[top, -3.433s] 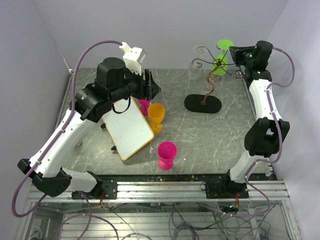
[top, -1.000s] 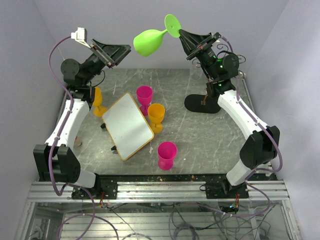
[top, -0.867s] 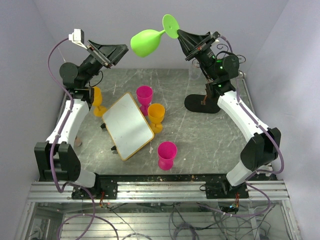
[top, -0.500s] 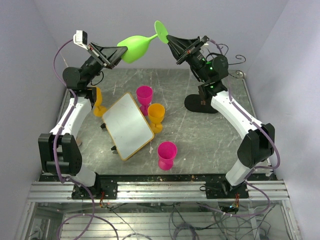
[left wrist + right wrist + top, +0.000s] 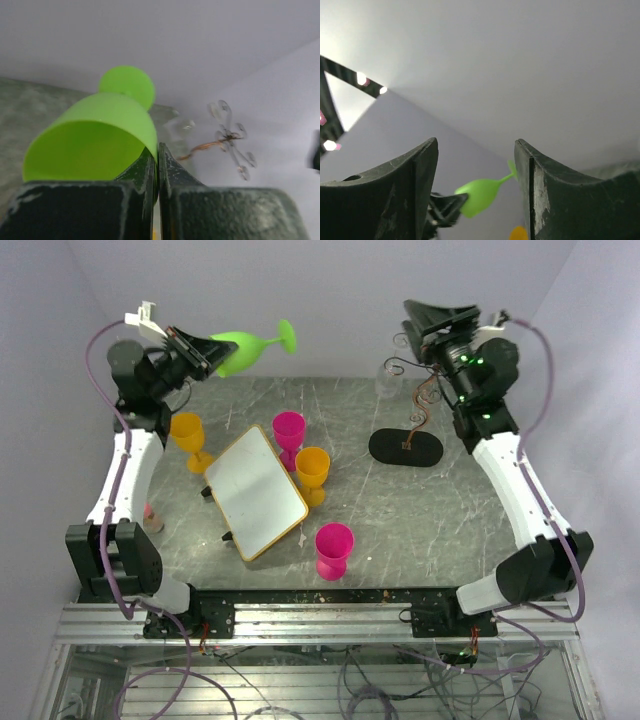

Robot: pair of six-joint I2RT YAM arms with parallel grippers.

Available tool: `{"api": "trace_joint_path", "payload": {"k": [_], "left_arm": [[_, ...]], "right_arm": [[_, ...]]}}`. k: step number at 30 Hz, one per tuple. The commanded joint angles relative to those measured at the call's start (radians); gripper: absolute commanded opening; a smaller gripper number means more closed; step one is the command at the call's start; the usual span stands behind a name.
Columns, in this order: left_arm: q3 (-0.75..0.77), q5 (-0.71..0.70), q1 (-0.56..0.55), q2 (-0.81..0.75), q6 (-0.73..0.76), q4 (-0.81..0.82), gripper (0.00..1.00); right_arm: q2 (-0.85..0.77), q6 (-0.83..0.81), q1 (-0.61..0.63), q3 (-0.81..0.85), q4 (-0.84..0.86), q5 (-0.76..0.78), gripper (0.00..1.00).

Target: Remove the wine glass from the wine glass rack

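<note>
The green wine glass point(image 5: 247, 346) is in the air at the back left, lying sideways with its foot point(image 5: 287, 335) pointing right. My left gripper point(image 5: 213, 353) is shut on its rim; in the left wrist view the bowl point(image 5: 95, 145) fills the left side, its wall pinched between my fingers point(image 5: 172, 175). The wine glass rack point(image 5: 419, 400) stands at the back right on its black oval base point(image 5: 405, 447), with a clear glass on its left side, and shows blurred in the left wrist view point(image 5: 227, 135). My right gripper point(image 5: 440, 316) is open and empty above the rack's curls; far off between its fingers is the wine glass point(image 5: 482, 194).
On the grey table stand two pink cups point(image 5: 289, 430) point(image 5: 334, 546) and two orange cups point(image 5: 313, 469) point(image 5: 188, 431). A white board with a wooden edge point(image 5: 255, 490) lies tilted between them. Lilac walls close in at the back and on both sides.
The wine glass passed from my right gripper to my left. The left shut on its rim and drew back to the left; the right opened and pulled away to the right, above the rack.
</note>
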Motion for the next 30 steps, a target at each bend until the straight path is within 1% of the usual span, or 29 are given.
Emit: {"api": "trace_joint_path", "payload": {"k": [1,4,6,8,10,13,17,21,24,30], "left_arm": [[0.288,-0.315,-0.041,0.102,0.517,-0.614,0.07],[0.451,-0.516,-0.149,0.234,0.644,-0.782,0.07],[0.546,-0.572,-0.182,0.342,0.688,-0.878,0.07],[0.645,-0.627,-0.205,0.431,0.72,-0.948,0.07],[0.699,-0.673,-0.224,0.49,0.749,-0.976,0.07],[0.713,-0.725,-0.248,0.54,0.781,-0.974,0.07],[0.687,-0.745,-0.262,0.592,0.797,-0.977,0.07],[0.693,-0.715,-0.262,0.665,0.822,-1.02,0.07],[0.711,-0.727,-0.263,0.708,0.833,-1.046,0.07],[0.614,-0.649,-0.263,0.693,0.821,-0.977,0.1]], "right_arm": [[-0.014,-0.422,0.011,0.13,-0.169,0.123,0.62],[0.012,-0.531,0.014,0.242,-0.316,0.222,0.61],[0.036,-0.563,0.013,0.302,-0.416,0.295,0.61],[0.061,-0.581,0.013,0.339,-0.476,0.312,0.62],[0.087,-0.594,0.012,0.369,-0.525,0.314,0.64],[0.121,-0.572,-0.004,0.406,-0.57,0.269,0.66],[0.169,-0.495,-0.058,0.444,-0.612,0.133,0.65],[0.197,-0.419,-0.094,0.433,-0.594,-0.015,0.64],[0.239,-0.361,-0.132,0.452,-0.607,-0.12,0.62],[0.325,-0.314,-0.171,0.515,-0.668,-0.231,0.57]]}}
